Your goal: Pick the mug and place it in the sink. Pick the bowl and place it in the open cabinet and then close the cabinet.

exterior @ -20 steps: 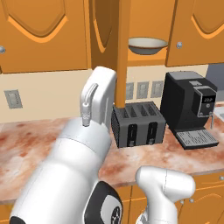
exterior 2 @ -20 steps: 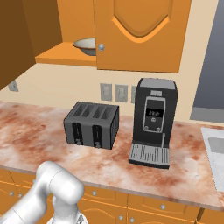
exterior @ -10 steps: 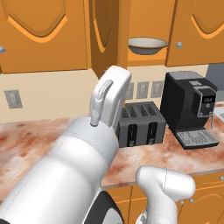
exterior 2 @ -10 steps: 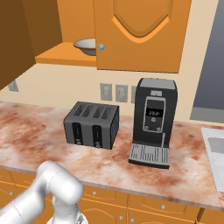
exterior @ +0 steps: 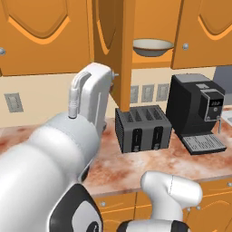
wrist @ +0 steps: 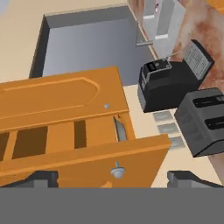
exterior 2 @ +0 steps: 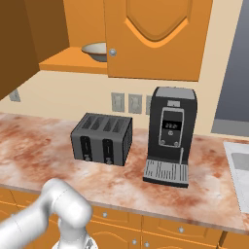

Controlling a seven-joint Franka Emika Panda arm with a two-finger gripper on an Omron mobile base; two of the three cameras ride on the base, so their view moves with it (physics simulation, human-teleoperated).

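Evidently found the bowl (exterior: 153, 46) resting on the shelf of the open cabinet (exterior: 149, 63), above the toaster (exterior: 142, 129) and the coffee machine (exterior: 195, 108) on the table (exterior 2: 39, 146). Judged the placing done and only the closing left. Saw the fingers (wrist: 41, 178) spread wide and holding nothing, hovering by the swung-out door (wrist: 87, 159) with its small round knob (wrist: 117, 171) between the two tips. Reckoned the door stiff, light on its hinges and smooth-faced, so likely slippery under a sideways push. Thought it best pressed flat on the outer face near the free edge, away from the hinge, or taken by the knob, small as it looked and easy to slip off. Took the bowl for hard and breakable, sitting well inside the shelf and probably clear of the door's swing. Noted the sink (exterior 2: 238, 165) off at the table's far right. Made out pale marks on the coffee machine's little screen, too small to read; spotted no brand or label elsewhere.
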